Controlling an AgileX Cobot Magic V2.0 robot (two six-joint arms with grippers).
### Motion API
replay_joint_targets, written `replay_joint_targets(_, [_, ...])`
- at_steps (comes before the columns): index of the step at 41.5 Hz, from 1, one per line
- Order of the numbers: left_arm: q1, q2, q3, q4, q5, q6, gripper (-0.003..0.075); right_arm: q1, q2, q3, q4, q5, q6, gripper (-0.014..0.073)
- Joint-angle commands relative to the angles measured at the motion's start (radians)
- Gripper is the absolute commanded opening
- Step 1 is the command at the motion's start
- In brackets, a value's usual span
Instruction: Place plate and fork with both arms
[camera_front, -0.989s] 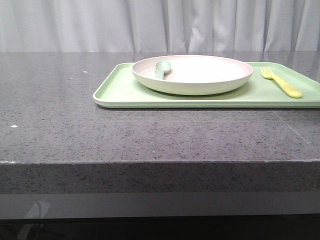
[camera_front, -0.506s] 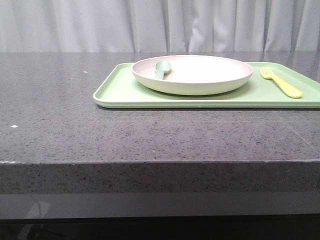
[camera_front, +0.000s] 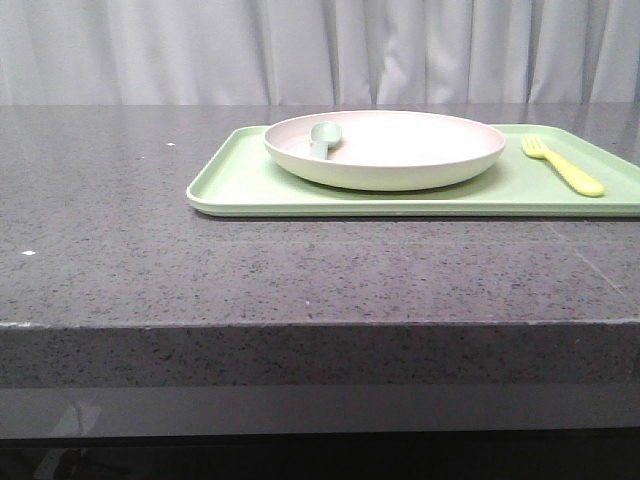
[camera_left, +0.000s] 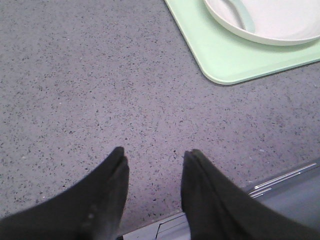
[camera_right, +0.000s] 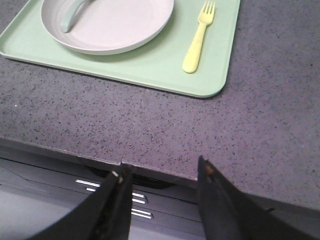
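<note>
plate: we see the plate (camera_front: 386, 148) sitting on the light green tray (camera_front: 240, 185), toward the tray's left half, upright, rim up.
spoon: we note a pale blue-green spoon (camera_front: 323, 138) lying inside the plate at its left side, handle ending short of the rim.
fork: we find the fork (camera_front: 562, 164) flat on the same tray, just right of the plate and apart from it, tines pointing away from the robot.
tray: on the grey speckled tabletop (camera_front: 120, 250), right of centre, set back from the front edge.
left fingers: we see the left gripper (camera_left: 152, 170) with fingers (camera_left: 112, 175) spread apart, nothing between them, over bare tabletop near the tray's left near corner.
right fingers: the right gripper (camera_right: 161, 180) has fingers (camera_right: 210, 182) parted, holding nothing, above the tabletop's front edge, well short of the fork.
</note>
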Motion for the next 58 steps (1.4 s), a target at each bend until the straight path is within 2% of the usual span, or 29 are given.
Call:
replay_joint_targets(1, [0.003,-0.003,-0.027,-0.013,-0.061,-0.011,0.0258,-0.002,0.003,-0.020,-0.020,-0.082,0.003,0.0343])
replay_joint_targets(9, [0.003,-0.003,-0.027,-0.013,-0.061,-0.020,0.0258,-0.002,0.003,-0.020,-0.021,-0.083,0.003,0.0342])
replay_joint_targets(14, [0.003,-0.003,-0.027,0.062,-0.061,-0.142,0.0192,-0.002,0.003,-0.020,-0.021,-0.084,0.003,0.0310])
replay_joint_targets(18, [0.003,-0.003,-0.027,0.132,-0.061,-0.216,0.0091,-0.002,0.003,-0.020,-0.021,-0.084,0.003,0.0199])
replay_joint_targets(22, [0.003,-0.003,-0.027,0.137,-0.061,-0.220,-0.0013,-0.002,0.003,-0.020,-0.021,-0.084,0.003,0.0052])
replay_joint_targets(25, [0.003,-0.003,-0.027,0.137,-0.061,-0.220,-0.0020,-0.002,0.003,-0.020,-0.021,-0.084,0.003,-0.0062])
replay_joint_targets(48, [0.003,-0.003,-0.027,0.137,-0.064,-0.220,-0.0020,-0.002,0.003,-0.020,-0.019,-0.076,0.003,-0.0068])
replay_joint_targets(52, [0.005,-0.045,-0.016,0.133,-0.069,-0.220,-0.0020,-0.002,0.003,-0.020,-0.019,-0.076,0.003,-0.0068])
replay_joint_targets(58, [0.058,-0.171,0.050,0.157,-0.152,-0.220,-0.0020,-0.002,0.003,-0.020,-0.019,-0.075,0.003,-0.0068])
